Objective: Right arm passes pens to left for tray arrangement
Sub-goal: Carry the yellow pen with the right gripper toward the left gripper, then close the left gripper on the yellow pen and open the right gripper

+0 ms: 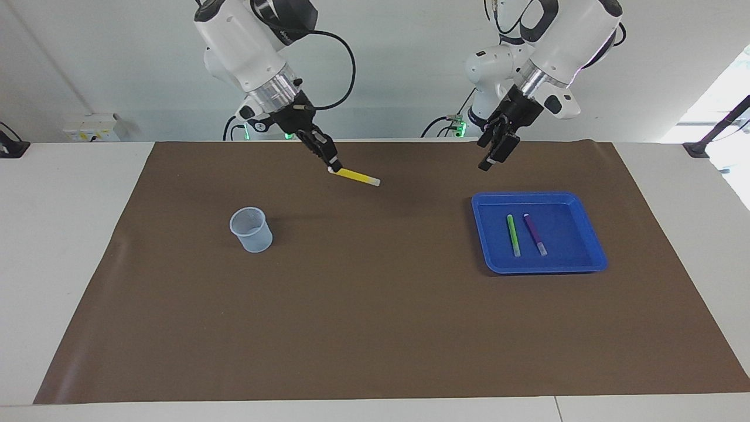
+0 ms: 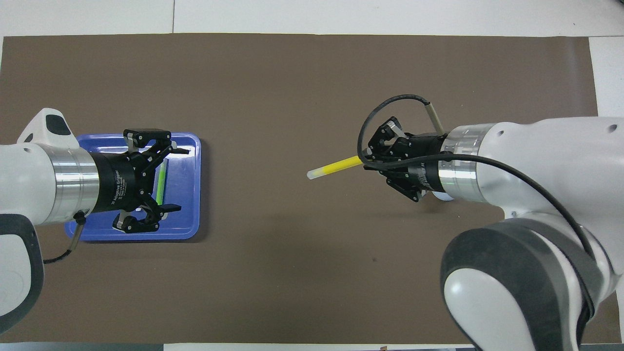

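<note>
My right gripper (image 1: pixel 333 168) is shut on one end of the yellow pen (image 1: pixel 355 176), which it holds in the air over the middle of the brown mat. The pen's whitish tip points toward the left arm's end. In the overhead view the same right gripper (image 2: pixel 363 161) and yellow pen (image 2: pixel 334 168) show. The left gripper (image 1: pixel 491 158) hangs open and empty above the blue tray (image 1: pixel 539 195); the overhead view has the left gripper (image 2: pixel 181 180) over the tray (image 2: pixel 191 195). A green pen (image 1: pixel 513 234) and a purple pen (image 1: pixel 534 234) lie side by side in the tray.
A small translucent cup (image 1: pixel 251 230) stands empty on the mat toward the right arm's end; from overhead the right wrist covers nearly all of it. The green pen (image 2: pixel 160 180) shows between the left gripper's links. A brown mat (image 1: pixel 375 328) covers the table.
</note>
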Robot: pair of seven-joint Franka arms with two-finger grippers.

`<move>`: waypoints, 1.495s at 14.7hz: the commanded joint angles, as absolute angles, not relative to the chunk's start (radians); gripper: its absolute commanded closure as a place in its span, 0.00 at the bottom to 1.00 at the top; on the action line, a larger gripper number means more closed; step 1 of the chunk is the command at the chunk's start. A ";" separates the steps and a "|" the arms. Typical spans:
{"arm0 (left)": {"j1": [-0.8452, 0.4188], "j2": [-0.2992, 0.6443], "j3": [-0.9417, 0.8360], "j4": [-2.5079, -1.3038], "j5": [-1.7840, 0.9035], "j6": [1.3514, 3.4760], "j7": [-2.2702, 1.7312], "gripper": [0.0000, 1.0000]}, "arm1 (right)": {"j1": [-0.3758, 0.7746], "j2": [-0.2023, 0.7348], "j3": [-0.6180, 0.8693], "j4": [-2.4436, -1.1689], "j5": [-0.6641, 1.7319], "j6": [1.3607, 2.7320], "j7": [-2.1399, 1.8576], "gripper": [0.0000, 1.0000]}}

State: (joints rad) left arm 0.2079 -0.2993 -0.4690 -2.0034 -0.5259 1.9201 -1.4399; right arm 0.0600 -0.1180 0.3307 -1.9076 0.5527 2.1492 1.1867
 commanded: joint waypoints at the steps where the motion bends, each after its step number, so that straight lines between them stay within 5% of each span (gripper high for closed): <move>1: 0.169 -0.374 -0.462 -2.000 -0.538 1.901 -1.662 0.00 | 0.048 -0.074 0.399 -1.826 0.609 2.172 1.368 1.00; 10: 0.144 -0.440 -0.566 -1.963 -0.403 1.893 -2.092 0.00 | 0.058 -0.057 0.515 -1.809 0.634 2.218 1.546 1.00; 22: 0.141 -0.439 -0.584 -2.078 -0.405 2.017 -2.164 0.00 | 0.061 -0.052 0.592 -1.809 0.630 2.232 1.580 1.00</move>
